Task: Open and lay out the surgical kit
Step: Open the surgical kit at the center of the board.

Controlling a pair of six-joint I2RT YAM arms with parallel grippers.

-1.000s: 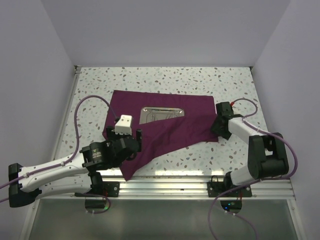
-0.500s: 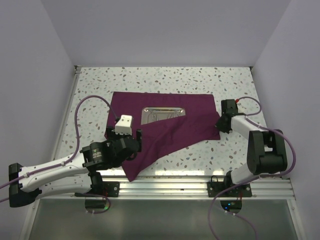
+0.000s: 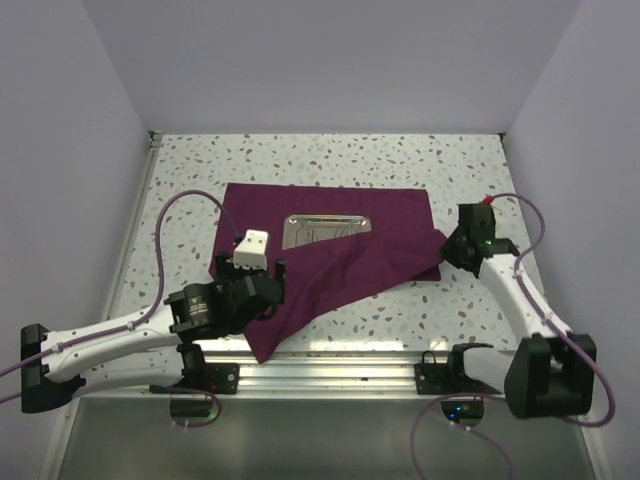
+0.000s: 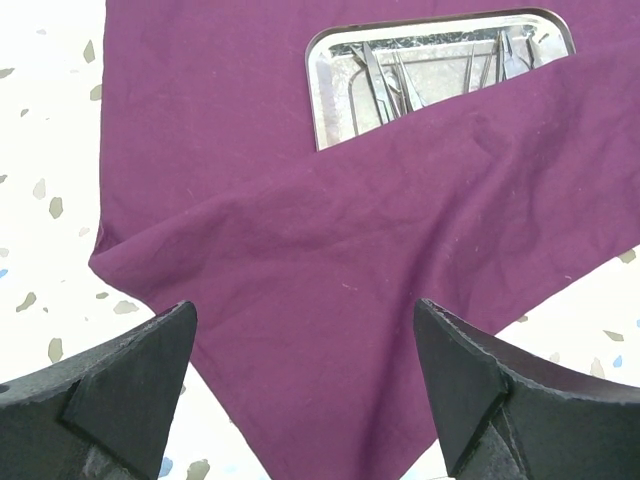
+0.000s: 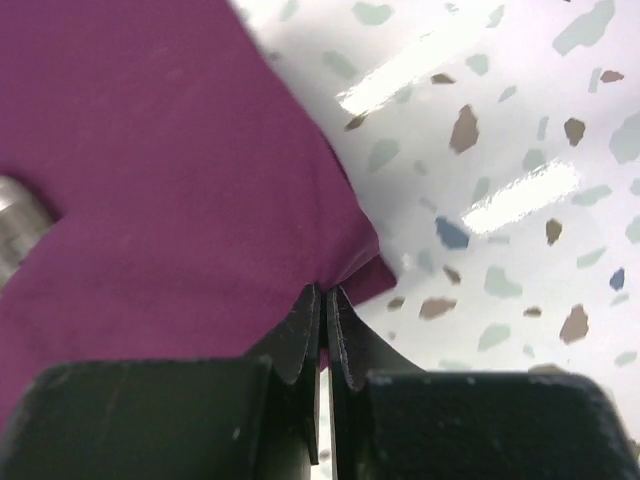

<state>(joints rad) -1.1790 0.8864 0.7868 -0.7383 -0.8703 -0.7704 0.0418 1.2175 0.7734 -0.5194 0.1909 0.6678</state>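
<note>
Nearest to us, the left hand (image 3: 252, 270) hovers over the near-left part of the large dark purple cloth wrap (image 3: 340, 265). Its fingers are spread wide. It holds nothing, and as far as we can tell it touches nothing. The cloth's pointed near corner lies just beneath and in front of it, aimed at the arm bases.

The cloth lies across the middle of the speckled white tabletop (image 3: 300, 160), and one flap is folded over it. The flap's free edge runs on a slant from near-left to far-right.

Further out, at the cloth's right corner, the right hand (image 5: 322, 330) is pinched tight on the fabric, with a small tuck of purple caught between its closed fingers. This arm is the only one gripping the cloth, and the rest of the wrap lies to its left.

Beyond the fold sits the small shiny rectangular steel tray (image 4: 318, 90), its long side running left to right. Its far-left part is bare and its near-right part is under the flap. Thin steel instruments (image 4: 385, 80) lie inside it, too tangled for us to tell apart.

We judge that the next move depends on that slanted edge. The flap has to be drawn right and nearward, away from the tray, to uncover it.
</note>
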